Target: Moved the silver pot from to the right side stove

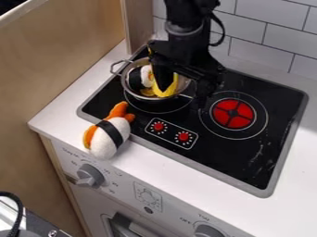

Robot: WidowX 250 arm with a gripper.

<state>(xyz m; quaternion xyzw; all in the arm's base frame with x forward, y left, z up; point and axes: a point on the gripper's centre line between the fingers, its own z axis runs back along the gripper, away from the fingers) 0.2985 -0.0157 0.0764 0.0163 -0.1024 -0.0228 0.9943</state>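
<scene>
The step in hand looks like lining up a grasp on the silver pot (pixel 126 83), which sits on the stove's left burner, a plush toy and a yellow item inside. The pincer (pixel 182 94) is open over the pot's right side, one finger inside the rim, the other beyond it. Next it should close, lift and carry the pot to the red right burner (pixel 232 114).
</scene>
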